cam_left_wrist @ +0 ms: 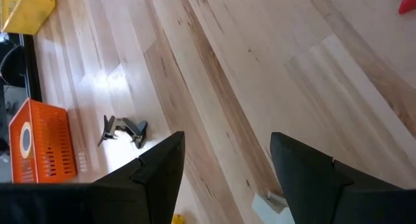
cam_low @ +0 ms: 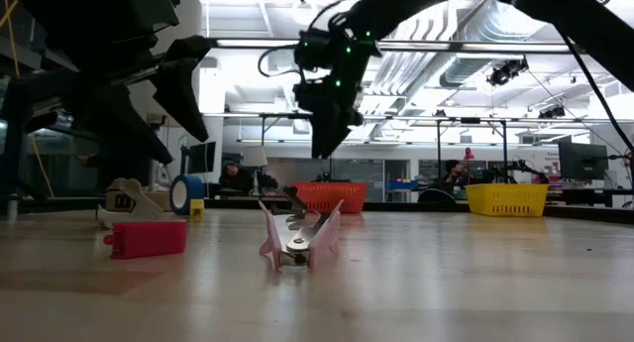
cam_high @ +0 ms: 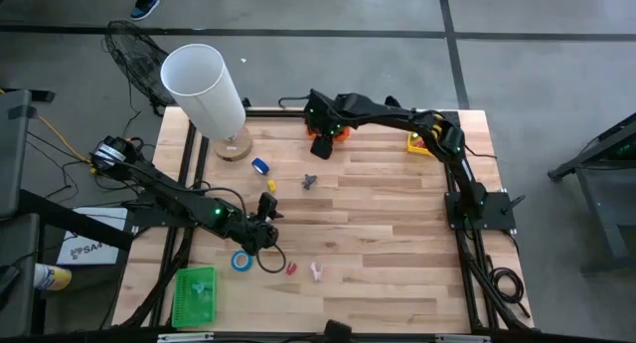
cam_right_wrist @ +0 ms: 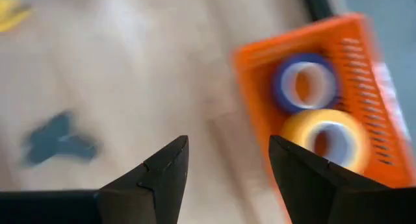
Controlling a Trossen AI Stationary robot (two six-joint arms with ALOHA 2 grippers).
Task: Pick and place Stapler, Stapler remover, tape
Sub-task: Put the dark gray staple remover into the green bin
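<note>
Right gripper (cam_right_wrist: 227,178): jaws stand apart and empty, held over bare worktop (cam_high: 397,244). The orange basket (cam_right_wrist: 364,68) lies just beyond and to one side of the jaws; it contains a blue tape roll (cam_right_wrist: 305,81) and a yellow tape roll (cam_right_wrist: 325,136), touching each other. A dark grey staple remover (cam_right_wrist: 58,143) lies on the boards to the other side of the jaws, near but apart.

Left gripper (cam_left_wrist: 227,178): jaws likewise apart and empty, above the boards. A further blue tape roll (cam_high: 240,260) lies on the worktop just beside this gripper. A pink staple remover (cam_low: 297,238) and a red stapler (cam_low: 149,238) lie loose nearby.

Risks, as judged: the right jaws hang close to the basket wall; a careless swing could clip it and shift the basket. The low, thin remover may slip from a shallow grip.
</note>
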